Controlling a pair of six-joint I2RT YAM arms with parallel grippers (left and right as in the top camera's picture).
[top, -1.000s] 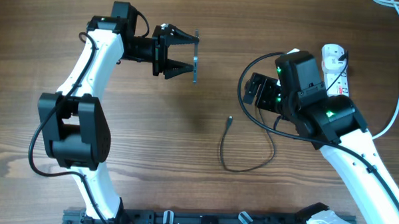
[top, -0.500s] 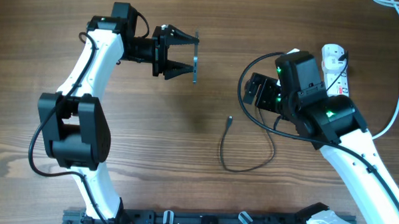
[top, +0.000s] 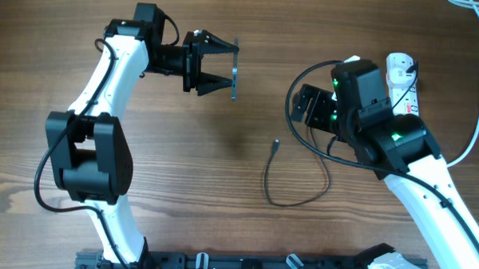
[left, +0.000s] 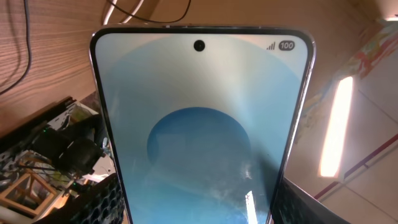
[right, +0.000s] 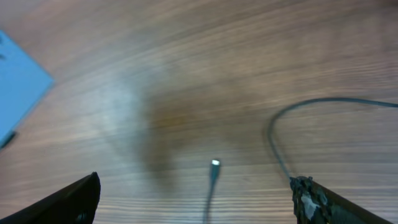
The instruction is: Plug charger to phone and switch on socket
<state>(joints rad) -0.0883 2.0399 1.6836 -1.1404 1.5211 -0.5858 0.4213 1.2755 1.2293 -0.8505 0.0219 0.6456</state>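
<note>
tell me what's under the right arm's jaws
Wooden table, with the charger's plug tip lying on it, in line with the gap between the open jaws, untouched; its cable curves away. The jaws cover the wood at both lower corners.

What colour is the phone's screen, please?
The phone shows pale blue with a darker blue circle, clearest in left wrist view.

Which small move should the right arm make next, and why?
Probably lower the right tool onto the charger tip: its jaws stand open and empty, the tip lies loose on the table below them, and the left tool holds the phone up.
</note>
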